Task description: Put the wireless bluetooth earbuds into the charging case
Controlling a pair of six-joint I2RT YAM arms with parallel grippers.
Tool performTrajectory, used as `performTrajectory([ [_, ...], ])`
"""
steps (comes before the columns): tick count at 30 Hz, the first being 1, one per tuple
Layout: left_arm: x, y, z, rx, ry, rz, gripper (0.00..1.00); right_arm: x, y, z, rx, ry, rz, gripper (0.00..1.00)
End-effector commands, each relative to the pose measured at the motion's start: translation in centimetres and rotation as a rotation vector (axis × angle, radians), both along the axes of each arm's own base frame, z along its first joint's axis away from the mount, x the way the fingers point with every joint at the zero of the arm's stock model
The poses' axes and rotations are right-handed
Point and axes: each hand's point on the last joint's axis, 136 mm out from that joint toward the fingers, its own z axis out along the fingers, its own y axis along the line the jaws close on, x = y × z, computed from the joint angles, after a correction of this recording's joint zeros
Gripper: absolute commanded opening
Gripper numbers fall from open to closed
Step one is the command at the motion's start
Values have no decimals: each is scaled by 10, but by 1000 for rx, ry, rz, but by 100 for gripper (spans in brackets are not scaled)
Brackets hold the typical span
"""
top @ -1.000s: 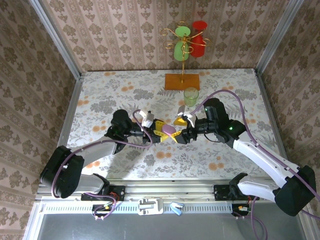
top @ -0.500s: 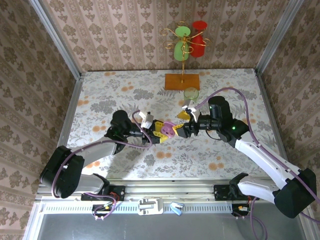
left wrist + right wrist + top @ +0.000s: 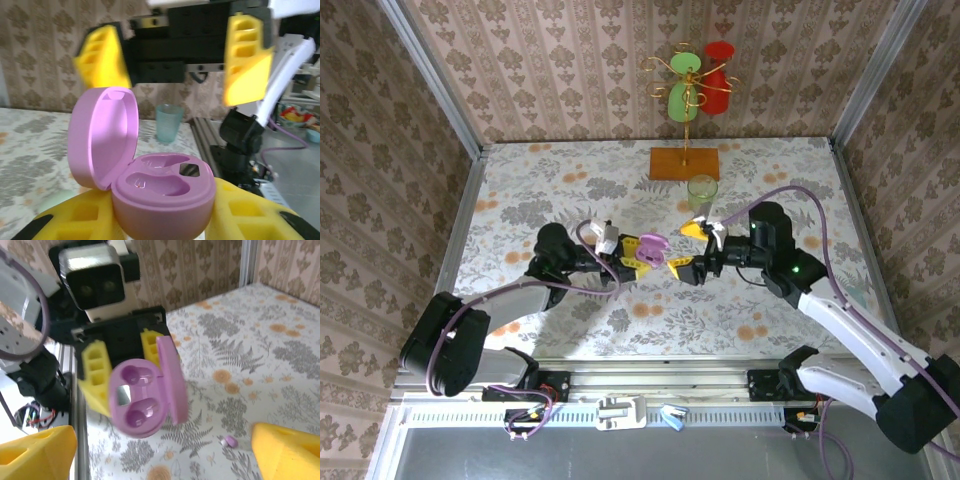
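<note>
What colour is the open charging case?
The charging case is lilac pink throughout; clearest in the left wrist view.

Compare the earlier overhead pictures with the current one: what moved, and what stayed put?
The right gripper drew back rightward from the purple case, its jaws spreading wide. The left gripper stays shut on the case; the green cup has not moved.

Pink case point(image 3: 651, 245): held off the table by left gripper point(image 3: 638, 256) | right gripper point(image 3: 687, 249): jaws wide, just beside case | cup point(image 3: 701, 190): behind case, apart.
</note>
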Motion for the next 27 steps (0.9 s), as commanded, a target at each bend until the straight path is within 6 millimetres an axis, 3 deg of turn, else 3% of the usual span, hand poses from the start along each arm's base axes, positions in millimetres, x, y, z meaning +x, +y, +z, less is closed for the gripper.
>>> performTrajectory([
  [1, 18, 10, 16, -75, -66, 121, 17, 14, -11, 22, 116, -45, -110, 91],
  [7, 41, 30, 21, -114, -101, 306, 15, 70, -51, 1, 247, 108, -483, 89],
  [12, 42, 40, 27, -123, -126, 371, 16, 97, -58, -50, 228, 342, -640, 83],
  [17, 42, 44, 30, -126, -143, 403, 16, 109, -41, -109, 131, 569, -713, 80],
  [21, 42, 48, 34, -135, -157, 428, 15, 106, -16, -150, -16, 657, -745, 77],
  [27, 40, 53, 37, -137, -175, 459, 16, 100, 25, -191, -71, 810, -734, 66],
])
